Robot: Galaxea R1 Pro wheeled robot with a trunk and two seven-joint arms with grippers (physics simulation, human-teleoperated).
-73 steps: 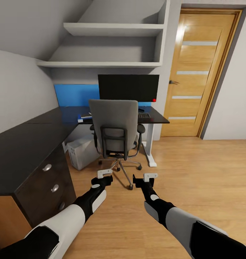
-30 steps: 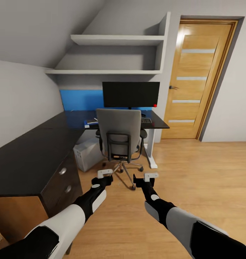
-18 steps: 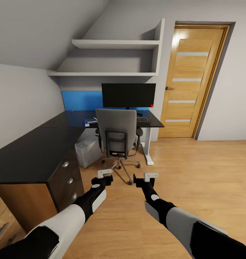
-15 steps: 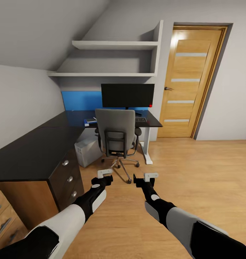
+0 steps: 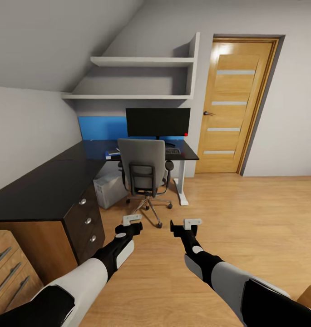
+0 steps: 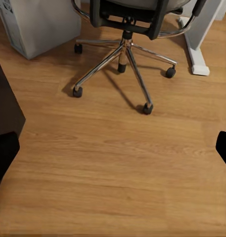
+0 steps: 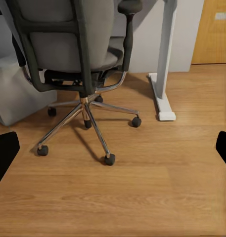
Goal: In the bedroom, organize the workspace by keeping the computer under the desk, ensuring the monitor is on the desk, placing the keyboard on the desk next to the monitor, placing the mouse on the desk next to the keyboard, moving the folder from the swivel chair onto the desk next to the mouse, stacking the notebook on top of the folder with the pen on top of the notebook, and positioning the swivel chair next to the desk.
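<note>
Glossy black desk (image 5: 41, 190) runs along the left wall and turns the corner under the shelves (image 5: 137, 77). Monitor (image 5: 157, 122) stands on its far section, red dot at the lower right corner. Swivel chair (image 5: 142, 169) is pushed in at the desk, backrest toward the camera, chrome base on the wood floor (image 5: 228, 213). Computer (image 5: 106, 190) sits on the floor under the desk, left of the chair. Folder (image 5: 111, 154) lies on the desktop left of the chair; keyboard (image 5: 172, 151) to its right, partly hidden. Mouse, notebook, pen — too small to tell. Left gripper (image 5: 132, 223) and right gripper (image 5: 186, 225) hover over bare floor short of the chair — both spread wide, holding nothing. Wooden door (image 5: 232, 109) shut at right.
</note>
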